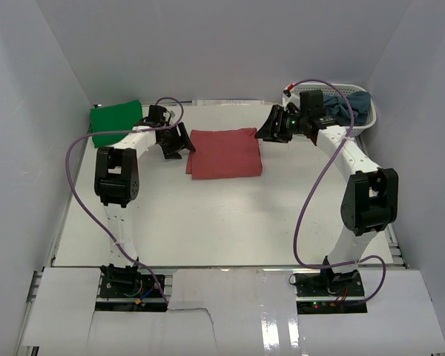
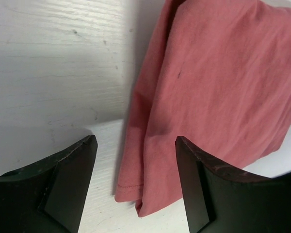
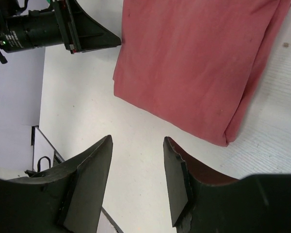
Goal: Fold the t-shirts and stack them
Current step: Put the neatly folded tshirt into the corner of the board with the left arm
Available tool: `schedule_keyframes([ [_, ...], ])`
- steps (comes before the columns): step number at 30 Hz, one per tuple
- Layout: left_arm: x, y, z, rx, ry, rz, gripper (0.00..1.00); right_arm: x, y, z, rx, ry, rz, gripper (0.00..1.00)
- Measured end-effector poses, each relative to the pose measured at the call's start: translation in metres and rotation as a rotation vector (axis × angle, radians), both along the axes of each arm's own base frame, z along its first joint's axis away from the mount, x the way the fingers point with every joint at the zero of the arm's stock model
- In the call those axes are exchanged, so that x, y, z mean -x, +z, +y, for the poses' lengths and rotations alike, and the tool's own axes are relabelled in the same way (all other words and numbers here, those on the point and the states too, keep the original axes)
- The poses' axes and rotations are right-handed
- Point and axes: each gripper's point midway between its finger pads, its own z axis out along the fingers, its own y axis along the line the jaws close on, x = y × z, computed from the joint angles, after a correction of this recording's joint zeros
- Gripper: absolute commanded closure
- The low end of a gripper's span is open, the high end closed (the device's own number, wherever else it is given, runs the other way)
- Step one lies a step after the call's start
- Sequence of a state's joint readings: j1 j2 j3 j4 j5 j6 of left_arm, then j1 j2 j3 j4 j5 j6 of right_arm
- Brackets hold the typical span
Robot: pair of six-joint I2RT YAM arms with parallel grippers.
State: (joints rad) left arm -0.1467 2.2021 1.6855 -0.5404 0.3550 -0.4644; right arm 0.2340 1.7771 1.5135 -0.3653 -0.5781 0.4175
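The salmon-red t-shirt (image 1: 225,153) lies folded into a neat rectangle on the white table (image 1: 208,230), toward 12 o'clock from the table's middle, flat and with nothing on top of it. In the left wrist view its layered edge and hemmed corner (image 2: 213,87) show plainly.

The left gripper (image 1: 176,144) hangs just beside the shirt's edge at 9 o'clock. Its jaws stand well apart and grip nothing; from the wrist, the gap of this gripper (image 2: 136,141) shows bare tabletop and the shirt's near corner below it (whether a fingertip (image 2: 194,165) brushes the cloth I cannot tell).

The right gripper (image 1: 271,130) sits off the shirt's corner at about 2 o'clock. Its jaws are parted to a moderate width and empty too. In its wrist view only white table appears between the fingers (image 3: 137,141), and the red cloth (image 3: 194,63) lies apart from them, toward 1 o'clock in that picture.

A bright green t-shirt (image 1: 115,124) rests flat at the table's 10 o'clock corner, well apart from the red one. At 2 o'clock a white lattice basket (image 1: 360,127) holds a crumpled grey-blue t-shirt (image 1: 354,107), part of it draped over the rim.
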Motion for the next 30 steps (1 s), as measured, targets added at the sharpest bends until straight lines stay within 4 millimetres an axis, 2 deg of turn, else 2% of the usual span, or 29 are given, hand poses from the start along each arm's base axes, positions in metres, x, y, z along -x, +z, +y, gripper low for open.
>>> schedule_keyframes([
  [6, -0.001, 0.001, -0.015, 0.086, -0.045, -0.008, 0.26, 0.005, -0.010, -0.001, 0.009, 0.003, 0.025, 0.48],
  [12, 0.000, 0.001, -0.024, 0.143, -0.078, -0.006, 0.27, 0.004, -0.010, -0.003, 0.010, 0.000, 0.025, 0.48],
  [17, 0.001, 0.000, -0.031, 0.189, -0.098, 0.002, 0.32, 0.004, -0.011, -0.004, 0.010, -0.002, 0.027, 0.48],
  [21, 0.003, -0.004, -0.037, 0.228, -0.110, 0.014, 0.44, 0.004, -0.011, -0.006, 0.009, -0.005, 0.029, 0.48],
  [25, 0.005, -0.008, -0.041, 0.269, -0.122, 0.028, 0.50, 0.004, -0.014, -0.011, 0.009, -0.014, 0.037, 0.48],
  [28, 0.006, -0.011, -0.044, 0.298, -0.130, 0.041, 0.59, 0.003, -0.012, -0.014, 0.007, -0.020, 0.034, 0.48],
  [29, 0.007, -0.012, -0.045, 0.306, -0.132, 0.046, 0.68, 0.003, -0.011, -0.014, 0.006, -0.021, 0.032, 0.48],
  [30, 0.007, -0.013, -0.045, 0.310, -0.131, 0.049, 0.71, 0.003, -0.010, -0.014, 0.005, -0.021, 0.029, 0.48],
])
